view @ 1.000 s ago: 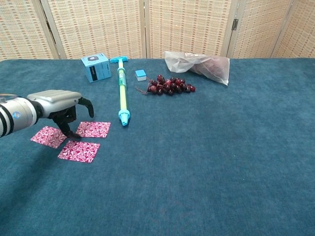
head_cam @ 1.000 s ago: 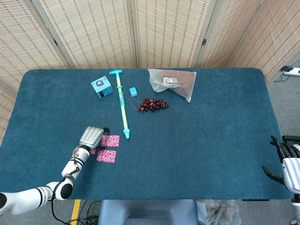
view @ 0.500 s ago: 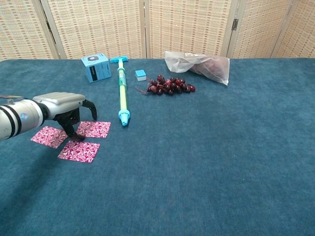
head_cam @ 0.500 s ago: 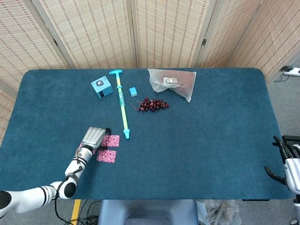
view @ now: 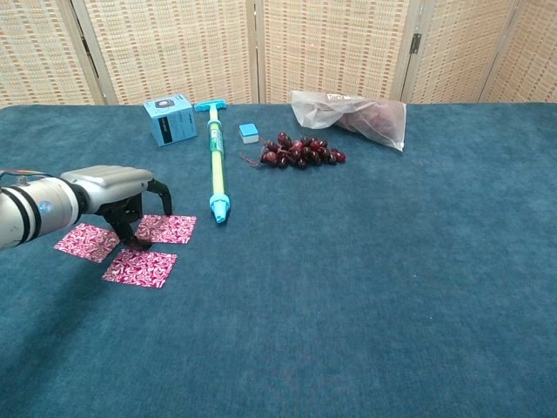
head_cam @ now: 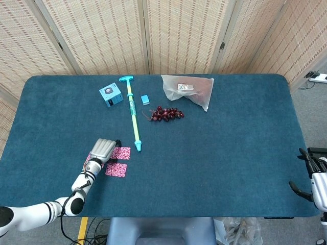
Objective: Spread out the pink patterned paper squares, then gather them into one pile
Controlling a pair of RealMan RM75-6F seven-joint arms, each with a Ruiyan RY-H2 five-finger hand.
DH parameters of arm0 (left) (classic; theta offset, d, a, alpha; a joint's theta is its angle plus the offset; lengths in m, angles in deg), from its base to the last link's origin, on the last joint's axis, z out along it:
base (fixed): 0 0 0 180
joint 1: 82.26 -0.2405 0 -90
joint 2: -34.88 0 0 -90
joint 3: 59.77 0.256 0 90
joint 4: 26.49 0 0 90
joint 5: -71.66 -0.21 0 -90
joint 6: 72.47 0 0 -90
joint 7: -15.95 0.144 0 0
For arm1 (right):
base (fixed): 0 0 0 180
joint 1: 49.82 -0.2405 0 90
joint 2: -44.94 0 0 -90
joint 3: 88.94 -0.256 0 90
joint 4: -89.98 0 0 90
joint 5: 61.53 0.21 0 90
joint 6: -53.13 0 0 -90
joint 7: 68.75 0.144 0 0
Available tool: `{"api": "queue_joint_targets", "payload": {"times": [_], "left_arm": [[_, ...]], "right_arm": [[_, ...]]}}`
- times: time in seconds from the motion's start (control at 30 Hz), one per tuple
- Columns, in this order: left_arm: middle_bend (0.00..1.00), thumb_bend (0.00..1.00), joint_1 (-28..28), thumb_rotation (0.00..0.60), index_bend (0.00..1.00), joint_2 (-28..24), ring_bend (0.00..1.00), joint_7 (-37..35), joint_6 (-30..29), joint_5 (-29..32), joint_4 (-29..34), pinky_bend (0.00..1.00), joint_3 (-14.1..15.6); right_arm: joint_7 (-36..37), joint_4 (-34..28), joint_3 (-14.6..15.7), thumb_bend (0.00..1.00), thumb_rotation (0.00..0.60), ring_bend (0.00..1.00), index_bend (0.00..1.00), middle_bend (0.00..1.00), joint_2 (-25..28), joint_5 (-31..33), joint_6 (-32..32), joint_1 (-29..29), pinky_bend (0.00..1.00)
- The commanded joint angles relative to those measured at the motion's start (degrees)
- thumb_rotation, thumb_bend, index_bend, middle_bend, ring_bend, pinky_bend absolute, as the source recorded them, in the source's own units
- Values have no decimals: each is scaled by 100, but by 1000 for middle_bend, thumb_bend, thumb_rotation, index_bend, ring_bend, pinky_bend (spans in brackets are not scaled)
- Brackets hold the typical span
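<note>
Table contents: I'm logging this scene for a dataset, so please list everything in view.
paper squares: three, pink patterned, near left, lying apart
box: one, light blue, far left
long tool: one, green and teal, right of box
small block: one, teal and white, beside the tool
grapes: one bunch, dark red, far centre
plastic bag: one, clear, far side
table: one, dark blue
left hand: over the squares, fingertips down
right hand: at table's right edge, empty

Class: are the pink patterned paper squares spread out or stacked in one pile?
Spread out: three pink patterned paper squares lie flat, separately, beside the left hand on the blue table.
</note>
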Motion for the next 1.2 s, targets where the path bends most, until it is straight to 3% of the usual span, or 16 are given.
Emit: {"api": "queue_joint_targets", "payload": {"times": [0.03,0.4,0.7,1.0,1.2], "left_arm": [[1000,269,1,600,377,3,1000,-10,-16,-16,5,1000,6],[1000,311,-30,600,441,-36,1000,-169,-70,-198,31,1000,26],[1000,310,-171,600,447,-498,1000,-508,-177,-737,383,1000,101],[1000,310,-417,600,446,-1316,1000,-1102,-178,-1561,903,1000,349],[1000,323,-600,600,444,-1755,1000,-1772,-247,-2491,972,1000,628]], "right_arm": [[5,2,0,244,600,203,0,274,-1,4,-3,6,191],[12,1,-6,244,600,203,0,274,2,-4,-31,24,191],[-5,-17,-12,245,600,203,0,274,-9,-42,-23,0,191],[-32,-49,-19,245,600,203,0,274,-10,-76,-5,-33,191],[-76,-83,-12,244,600,203,0,274,-6,-107,0,-49,191]]}}
